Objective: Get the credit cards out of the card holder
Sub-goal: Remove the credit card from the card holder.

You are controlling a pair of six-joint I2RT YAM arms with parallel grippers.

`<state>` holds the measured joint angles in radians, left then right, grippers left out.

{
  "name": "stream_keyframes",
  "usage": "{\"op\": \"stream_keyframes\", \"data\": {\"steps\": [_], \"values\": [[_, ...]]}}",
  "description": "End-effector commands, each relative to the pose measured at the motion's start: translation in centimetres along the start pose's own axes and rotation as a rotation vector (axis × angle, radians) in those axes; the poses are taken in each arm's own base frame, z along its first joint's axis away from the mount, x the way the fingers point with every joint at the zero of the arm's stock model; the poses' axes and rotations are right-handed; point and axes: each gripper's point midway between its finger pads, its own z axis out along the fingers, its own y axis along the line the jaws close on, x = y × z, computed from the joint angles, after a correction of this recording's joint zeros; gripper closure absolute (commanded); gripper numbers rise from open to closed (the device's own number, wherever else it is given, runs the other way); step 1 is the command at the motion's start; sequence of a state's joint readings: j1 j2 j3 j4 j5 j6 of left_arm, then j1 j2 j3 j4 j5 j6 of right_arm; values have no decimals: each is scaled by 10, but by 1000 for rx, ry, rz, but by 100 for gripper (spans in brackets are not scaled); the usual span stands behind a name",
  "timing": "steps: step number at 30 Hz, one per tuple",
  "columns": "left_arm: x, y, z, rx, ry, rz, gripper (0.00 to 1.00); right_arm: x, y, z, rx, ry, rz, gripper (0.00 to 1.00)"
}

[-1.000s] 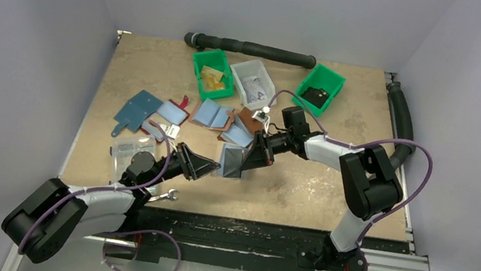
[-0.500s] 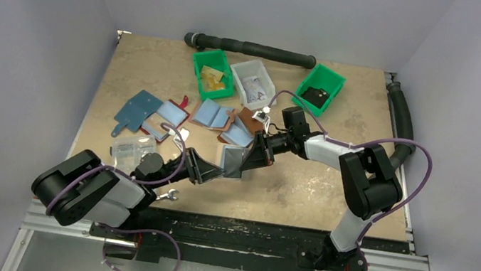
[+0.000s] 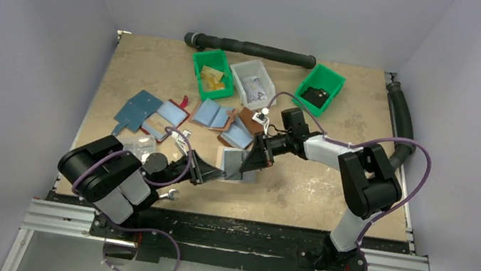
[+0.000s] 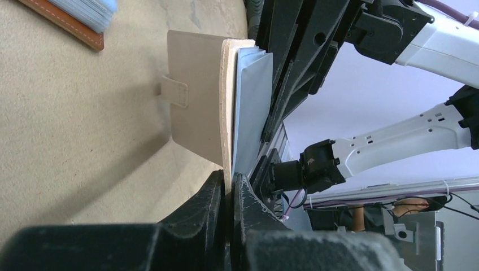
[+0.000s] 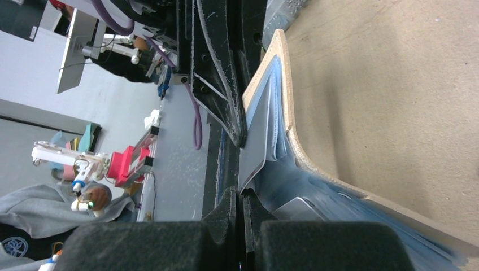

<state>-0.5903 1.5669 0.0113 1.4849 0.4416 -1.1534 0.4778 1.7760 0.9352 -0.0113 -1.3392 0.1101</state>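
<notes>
Surface: tan table (image 3: 331,185) inside pale walls, both arms reaching to its middle.
Left arm: elbow now folded up close above its base; a second ago it lay stretched low toward the near-left corner.
Left gripper (image 4: 229,183): jaws pressed together on the near edge of the beige cover; a second ago they stood apart, short of it.
Card holder (image 4: 197,107): held on edge just above the table between the two grippers, beige cover with a small tab facing left, blue-grey leaves fanned on its right side. From above, the card holder (image 3: 233,157) shows a paler face than before.
Right gripper (image 5: 242,195): fingers clamped on the lower edge of a thin grey card (image 5: 257,141), in much the same spot as earlier.
Grey card: stands just beside the blue leaves, apparently a card and not a lining flap, though it shows almost edge-on.
Beyond: brown wallets (image 3: 215,114) with blue lining lie open, a slate-blue pouch (image 3: 137,109) to their left.
Far edge: two green bins (image 3: 212,74) flank a clear bin (image 3: 252,80); a black hose (image 3: 257,50) lies against the wall.
</notes>
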Motion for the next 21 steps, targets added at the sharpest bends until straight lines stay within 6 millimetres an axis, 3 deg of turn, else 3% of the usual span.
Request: {"op": "stream_keyframes", "data": {"steps": [1, 21], "values": [[-11, -47, -12, 204, -63, 92, 100, -18, 9, -2, -25, -15, -92, 100], [-18, -44, -27, 185, -107, 113, 100, -16, 6, -1, -43, -9, -87, 100]]}}
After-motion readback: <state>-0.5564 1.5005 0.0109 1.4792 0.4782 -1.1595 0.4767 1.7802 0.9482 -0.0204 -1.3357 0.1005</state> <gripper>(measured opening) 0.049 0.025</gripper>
